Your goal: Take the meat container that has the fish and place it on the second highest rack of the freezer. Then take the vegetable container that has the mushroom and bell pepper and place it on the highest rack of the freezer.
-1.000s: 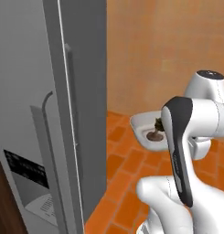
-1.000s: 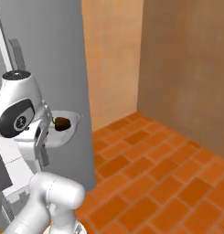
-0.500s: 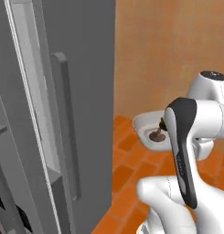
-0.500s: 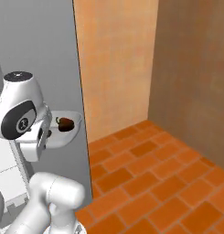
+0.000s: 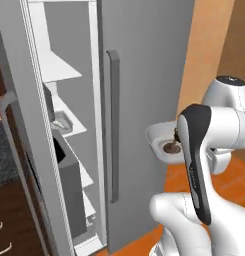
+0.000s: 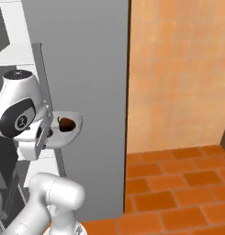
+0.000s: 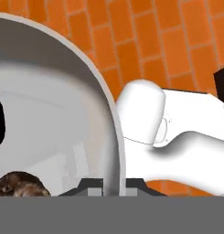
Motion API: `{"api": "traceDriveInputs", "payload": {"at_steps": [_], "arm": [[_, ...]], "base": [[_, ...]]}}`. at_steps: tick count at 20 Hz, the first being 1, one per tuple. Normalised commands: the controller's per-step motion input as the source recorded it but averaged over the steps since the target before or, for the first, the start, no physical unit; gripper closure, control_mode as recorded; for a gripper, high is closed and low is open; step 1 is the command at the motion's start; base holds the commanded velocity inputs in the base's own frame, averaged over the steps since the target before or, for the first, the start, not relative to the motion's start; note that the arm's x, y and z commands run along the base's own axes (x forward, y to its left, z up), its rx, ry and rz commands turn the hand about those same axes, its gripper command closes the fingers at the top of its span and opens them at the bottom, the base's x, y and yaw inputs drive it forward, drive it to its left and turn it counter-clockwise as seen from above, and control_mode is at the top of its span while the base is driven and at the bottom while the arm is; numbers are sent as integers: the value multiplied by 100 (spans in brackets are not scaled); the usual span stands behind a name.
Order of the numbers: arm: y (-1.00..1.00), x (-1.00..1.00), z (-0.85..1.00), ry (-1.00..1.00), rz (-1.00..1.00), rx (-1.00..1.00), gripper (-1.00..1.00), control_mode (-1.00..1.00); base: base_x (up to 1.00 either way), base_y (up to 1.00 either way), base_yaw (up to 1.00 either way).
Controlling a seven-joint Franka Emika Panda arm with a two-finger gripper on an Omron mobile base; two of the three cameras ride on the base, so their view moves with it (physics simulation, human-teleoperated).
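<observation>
My gripper (image 7: pixel 107 184) is shut on the thick rim of the vegetable container (image 7: pixel 49 114), a rounded white-grey bowl held up in front of the freezer (image 5: pixel 144 70). The brown mushroom (image 5: pixel 170 148) lies inside it, as both the right base view (image 6: pixel 66 124) and the hand view (image 7: pixel 19 185) show. I cannot make out the bell pepper. In the left base view the freezer's left door (image 5: pixel 29 150) stands open onto white shelves (image 5: pixel 61 70). A small grey tray, the meat container (image 5: pixel 62 120), sits on an upper shelf; the fish is too small to tell.
The freezer's shut right door carries a long vertical bar handle (image 5: pixel 112 125), just left of the held container. A dark grey bin (image 5: pixel 69 192) hangs low on the open door. An orange wall (image 6: pixel 178 73) and brick floor (image 6: pixel 178 183) lie to the right.
Both base views have swung with the base, bringing the open freezer interior and its shelves into the left base view. The container stays in my shut gripper.
</observation>
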Motion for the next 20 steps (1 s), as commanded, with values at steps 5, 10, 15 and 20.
{"api": "traceDriveInputs", "payload": {"at_steps": [5,10,15,20], "arm": [[0,0,0,0,0,0,100,100],[0,0,0,0,0,0,100,100],[0,0,0,0,0,0,100,100],[0,0,0,0,0,0,100,100]], "base": [[39,-67,60],[31,-6,50],[1,43,31],[11,76,10]]}}
